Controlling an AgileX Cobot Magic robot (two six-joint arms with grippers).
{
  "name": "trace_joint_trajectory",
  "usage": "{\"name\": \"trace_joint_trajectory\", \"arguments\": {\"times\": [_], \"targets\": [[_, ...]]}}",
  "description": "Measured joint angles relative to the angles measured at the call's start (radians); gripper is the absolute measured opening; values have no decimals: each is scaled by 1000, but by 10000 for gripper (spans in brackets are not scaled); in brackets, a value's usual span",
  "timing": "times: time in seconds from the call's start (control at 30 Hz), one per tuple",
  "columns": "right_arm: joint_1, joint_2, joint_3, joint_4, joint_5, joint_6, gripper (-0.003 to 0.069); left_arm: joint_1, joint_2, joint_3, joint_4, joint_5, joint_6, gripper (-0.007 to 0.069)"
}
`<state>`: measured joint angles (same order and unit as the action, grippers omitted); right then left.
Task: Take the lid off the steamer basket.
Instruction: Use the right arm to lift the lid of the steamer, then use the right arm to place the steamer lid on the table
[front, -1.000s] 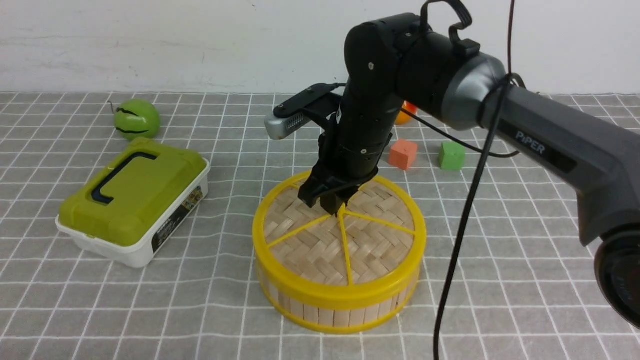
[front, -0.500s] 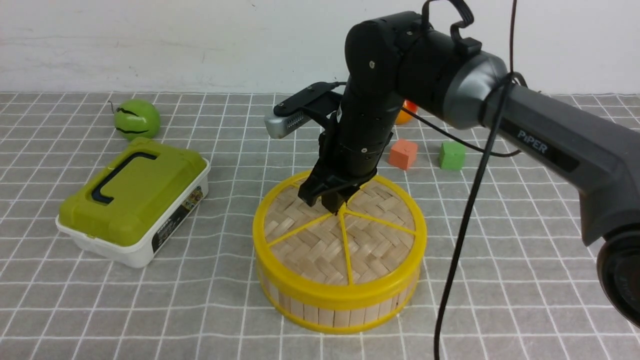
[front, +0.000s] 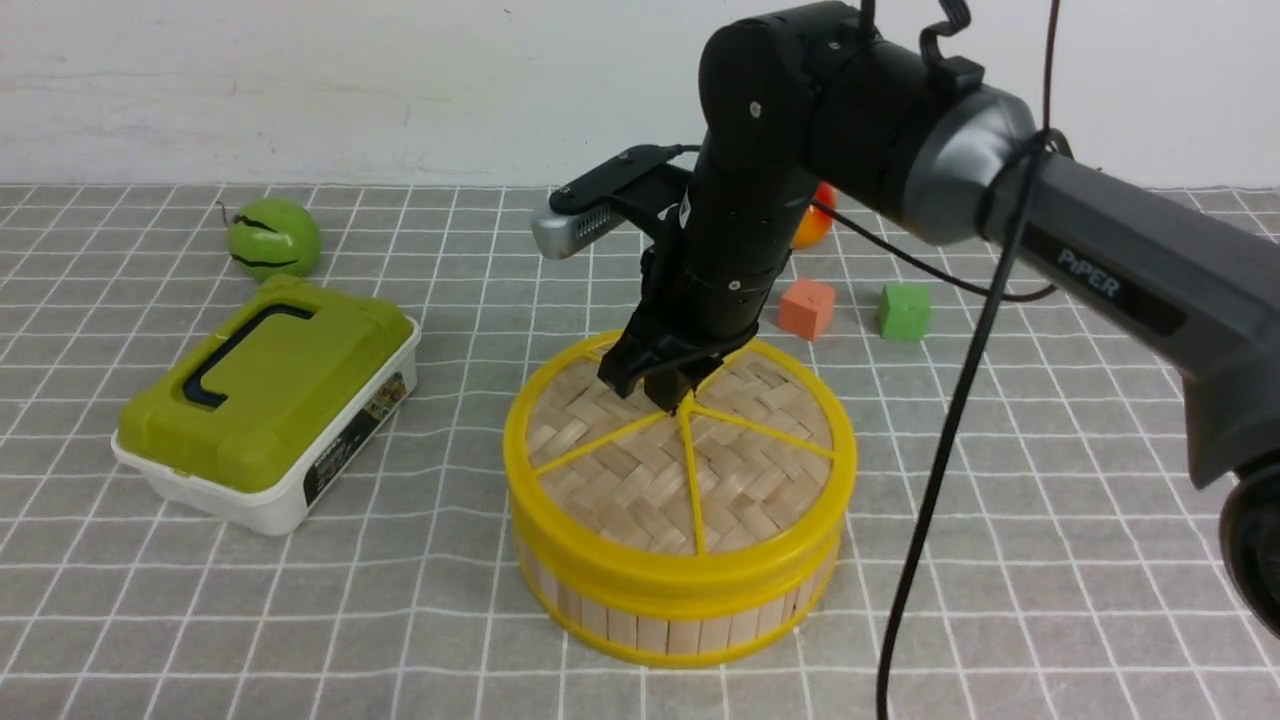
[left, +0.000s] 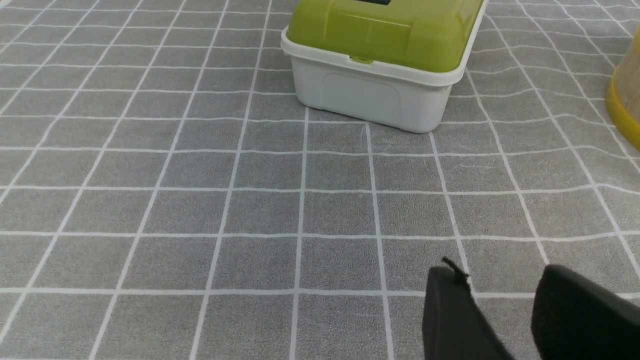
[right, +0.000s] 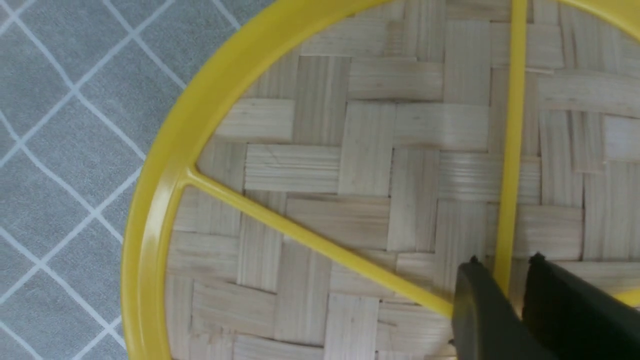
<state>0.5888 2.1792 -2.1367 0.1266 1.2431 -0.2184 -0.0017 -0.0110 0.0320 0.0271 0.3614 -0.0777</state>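
Observation:
The lid, a woven bamboo disc with a yellow rim and spokes, sits on top of the steamer basket at the table's middle. The basket has wood slat walls. My right gripper points down at the lid's centre, shut on the knob, which its fingers hide. The right wrist view shows the lid's weave with the right gripper closed narrowly where the spokes meet. My left gripper is open and empty, low over the cloth. The basket's edge shows at the side of that view.
A white box with an olive-green lid stands left of the basket, also in the left wrist view. A green fruit lies far left. An orange cube, a green cube and an orange fruit lie behind. A black cable hangs at right.
My right gripper has shut at the lid's centre and risen a little, and the lid has come up slightly with it. The basket stays in place.

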Motion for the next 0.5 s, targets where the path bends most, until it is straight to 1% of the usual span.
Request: {"name": "trace_joint_trajectory", "arguments": {"times": [0.27, 0.5], "targets": [[0, -44, 0, -30, 3, 0, 83, 0, 0, 0, 0, 0, 0, 239], [-10, -158, 1, -149, 8, 0, 83, 0, 0, 0, 0, 0, 0, 239]]}}
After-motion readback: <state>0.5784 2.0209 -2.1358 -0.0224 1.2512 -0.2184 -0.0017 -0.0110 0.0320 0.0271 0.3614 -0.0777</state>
